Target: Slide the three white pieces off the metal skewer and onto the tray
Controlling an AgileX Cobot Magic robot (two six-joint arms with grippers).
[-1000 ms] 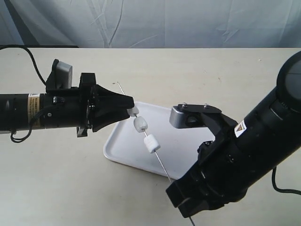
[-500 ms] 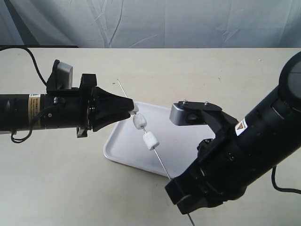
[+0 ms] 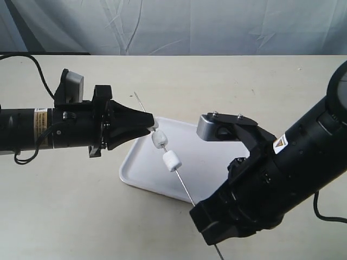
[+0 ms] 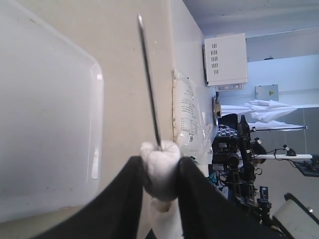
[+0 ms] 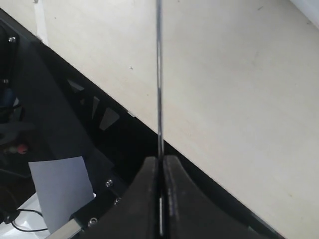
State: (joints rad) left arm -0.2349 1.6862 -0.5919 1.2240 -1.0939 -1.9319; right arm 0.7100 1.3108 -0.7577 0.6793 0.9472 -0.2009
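The thin metal skewer [image 3: 184, 187] slants over the white tray [image 3: 143, 170], held off the table. My left gripper [image 3: 153, 125] is shut on the uppermost white piece [image 3: 155, 125], with the bare end of the skewer [image 4: 149, 79] sticking out beyond it. The left wrist view has that piece [image 4: 159, 167] squeezed between the black fingers [image 4: 124, 199], beside the tray [image 4: 45, 124]. Two more white pieces [image 3: 160, 140] [image 3: 172, 161] sit lower on the rod, above the tray. My right gripper [image 3: 209, 230] is shut on the lower end of the skewer [image 5: 159, 74], which runs between its closed fingers [image 5: 148, 189].
The beige table [image 3: 227, 86] stretches around the tray. A black cable [image 3: 38, 70] lies at the far left, behind the left arm. The bulky right arm [image 3: 293, 162] covers the tray's right end. A crumpled backdrop [image 3: 173, 27] hangs behind the table.
The right arm has risen slightly, and the skewer with its two lower pieces has shifted a little up and left toward the left gripper. The left gripper has stayed put.
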